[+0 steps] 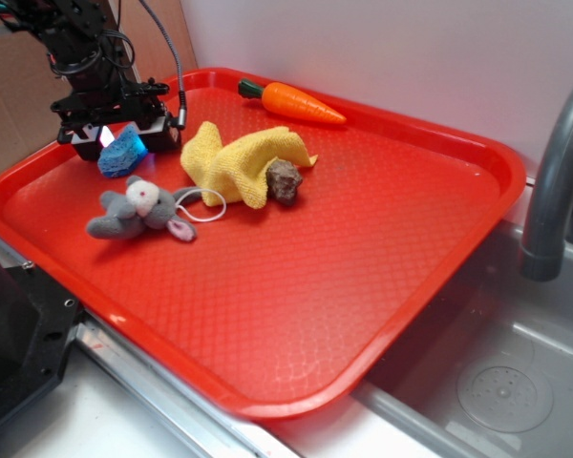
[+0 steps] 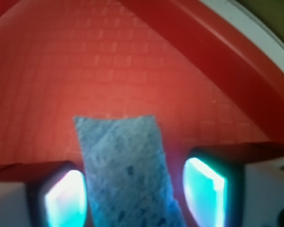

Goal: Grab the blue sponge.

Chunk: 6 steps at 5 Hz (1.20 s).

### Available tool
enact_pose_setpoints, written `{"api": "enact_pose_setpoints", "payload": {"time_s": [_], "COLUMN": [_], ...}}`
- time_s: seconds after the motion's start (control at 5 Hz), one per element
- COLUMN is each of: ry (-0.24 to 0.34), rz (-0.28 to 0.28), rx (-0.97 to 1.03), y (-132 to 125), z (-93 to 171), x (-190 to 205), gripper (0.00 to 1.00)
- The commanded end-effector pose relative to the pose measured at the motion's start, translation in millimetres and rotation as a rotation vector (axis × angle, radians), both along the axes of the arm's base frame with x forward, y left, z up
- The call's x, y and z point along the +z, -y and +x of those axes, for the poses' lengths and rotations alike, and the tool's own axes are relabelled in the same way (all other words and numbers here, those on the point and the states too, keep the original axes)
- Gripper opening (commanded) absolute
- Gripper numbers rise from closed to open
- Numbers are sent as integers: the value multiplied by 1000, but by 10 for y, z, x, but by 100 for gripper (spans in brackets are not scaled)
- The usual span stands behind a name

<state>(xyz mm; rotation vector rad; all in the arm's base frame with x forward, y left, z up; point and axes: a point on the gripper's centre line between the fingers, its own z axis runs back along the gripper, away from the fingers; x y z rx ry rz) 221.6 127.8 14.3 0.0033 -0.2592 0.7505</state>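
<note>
The blue sponge (image 1: 121, 156) stands on edge at the back left of the red tray (image 1: 363, 277), just behind the grey plush mouse (image 1: 138, 210). My gripper (image 1: 122, 139) is lowered over it, open, with a finger on each side. In the wrist view the sponge (image 2: 123, 156) rises between the two glowing pads: the left pad (image 2: 66, 198) lies close against it, while the right pad (image 2: 203, 194) stands apart with a strip of tray showing between. The sponge's lower end is hidden below the frame.
A yellow cloth (image 1: 234, 162) with a brown lump (image 1: 285, 181) lies just right of the sponge. A toy carrot (image 1: 296, 102) lies at the tray's back rim. The tray's raised rim (image 2: 213, 56) runs close behind the gripper. A grey faucet (image 1: 554, 181) and sink are to the right.
</note>
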Motion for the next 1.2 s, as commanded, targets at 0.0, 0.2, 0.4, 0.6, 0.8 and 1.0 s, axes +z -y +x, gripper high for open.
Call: {"api": "enact_pose_setpoints", "payload": {"time_s": [0.0, 0.2, 0.4, 0.6, 0.8, 1.0], "ry": [-9, -50, -45, -38, -27, 7], "rz": [93, 146, 48, -52, -126, -146], "rx": [72, 93, 6, -38, -80, -116], "y": [116, 349, 672, 942, 1129, 1264], "z": [-48, -3, 11, -51, -137, -284], "x": [266, 629, 990, 1321, 1632, 1896], "gripper": [0, 0, 0, 0, 0, 0]}}
